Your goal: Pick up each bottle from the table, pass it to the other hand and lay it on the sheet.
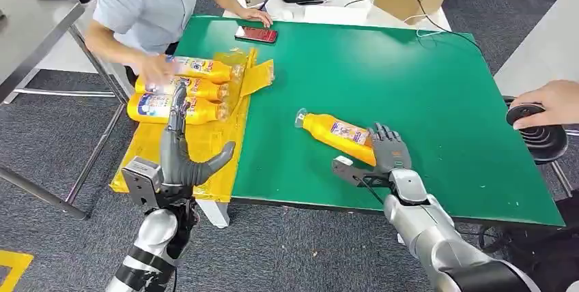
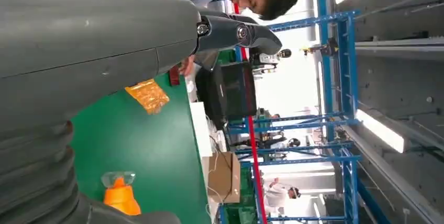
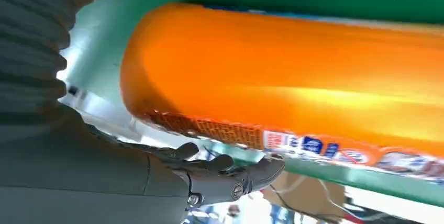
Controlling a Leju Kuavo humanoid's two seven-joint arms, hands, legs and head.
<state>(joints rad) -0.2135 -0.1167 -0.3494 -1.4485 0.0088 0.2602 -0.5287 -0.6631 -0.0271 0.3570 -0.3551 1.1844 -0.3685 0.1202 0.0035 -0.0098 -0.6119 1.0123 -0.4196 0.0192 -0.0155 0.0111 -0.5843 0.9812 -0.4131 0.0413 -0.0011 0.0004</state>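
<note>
On the green table [image 1: 410, 87], right robot hand [image 1: 389, 150] meets orange bottle [image 1: 336, 132] (lying flat).

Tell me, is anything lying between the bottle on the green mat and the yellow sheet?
Nothing visible: bare green mat separates the bottle from the yellow sheet. A person's hand is among the bottles already there.

bottle [image 1: 336, 132]: orange, blue-white label | table [image 1: 410, 94]: green | sheet [image 1: 205, 142]: yellow | phone [image 1: 256, 34]: red
</note>
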